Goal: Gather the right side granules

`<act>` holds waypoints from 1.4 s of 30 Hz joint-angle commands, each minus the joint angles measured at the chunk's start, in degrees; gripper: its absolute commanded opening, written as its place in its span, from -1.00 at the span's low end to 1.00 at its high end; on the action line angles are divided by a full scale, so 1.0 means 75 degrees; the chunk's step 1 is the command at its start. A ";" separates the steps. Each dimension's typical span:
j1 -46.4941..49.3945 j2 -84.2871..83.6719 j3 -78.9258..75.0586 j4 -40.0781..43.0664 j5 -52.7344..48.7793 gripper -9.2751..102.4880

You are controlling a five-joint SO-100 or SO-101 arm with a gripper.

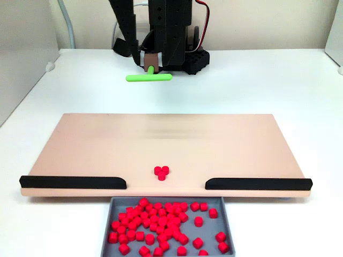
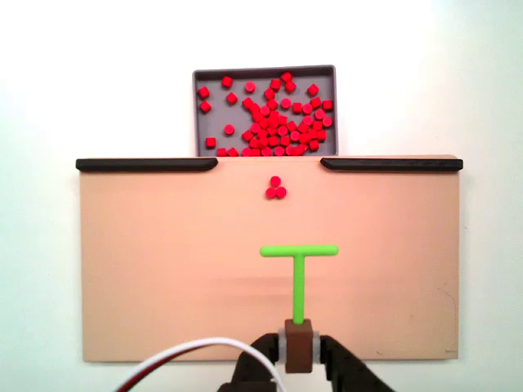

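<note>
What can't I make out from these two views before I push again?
- Gray tray: near end cut off by the frame's bottom edge.

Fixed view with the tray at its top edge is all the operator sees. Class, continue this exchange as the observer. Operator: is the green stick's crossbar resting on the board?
Observer: No. In a fixed view the green T-shaped stick hangs in the air, clear of the board.
Operator: What is behind the tool?
Observer: The tool hangs from a black arm whose base stands on the white table, beyond the board's far edge.
Operator: Is the tray level with the board?
Observer: The grey tray seems to sit lower, at the board's edge nearest the three granules.
</note>
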 commanded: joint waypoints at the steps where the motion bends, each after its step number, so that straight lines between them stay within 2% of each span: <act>1: -0.0340 0.0445 0.0141 -0.0035 0.0773 -0.84; 12: -0.0645 0.0480 0.0656 -0.0035 0.1418 -0.84; 42: -0.0188 0.0035 0.0539 0.0246 0.0680 -0.84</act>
